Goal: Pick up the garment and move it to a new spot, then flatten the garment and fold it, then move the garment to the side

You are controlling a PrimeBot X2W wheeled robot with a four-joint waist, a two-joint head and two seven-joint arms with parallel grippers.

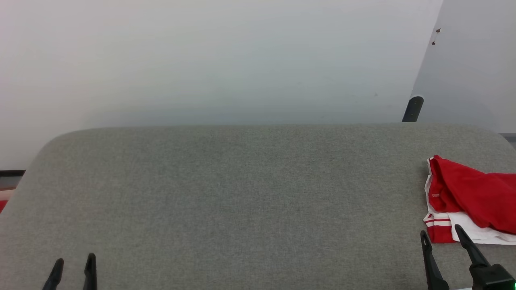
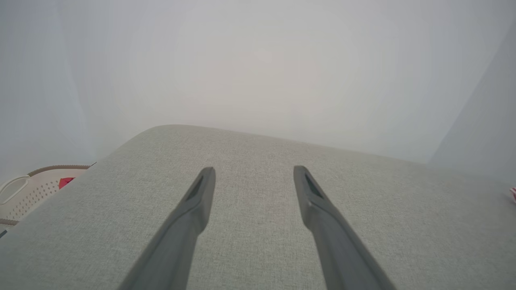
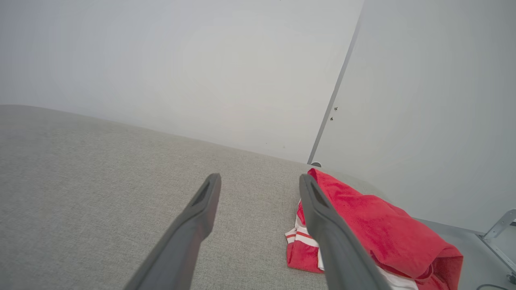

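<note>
Right gripper (image 1: 440,231), lower right of head view: fingers point up-frame, spread wide, nothing between them. Tips sit just beside the lower-left corner of the garment (image 1: 471,193); contact cannot be told. Garment is bunched, red over white with striped trim, at the right edge on the grey fabric surface (image 1: 242,193). Left gripper (image 1: 75,258), lower left, well apart from the garment: fingers also spread, empty, above bare fabric. Pale perforated basket (image 2: 24,193) at the left edge of the left wrist view.

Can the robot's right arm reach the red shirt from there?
Probably yes. The right gripper hangs open just beside the garment, which lies crumpled near the right end of the grey surface. Nothing stands between them.
</note>
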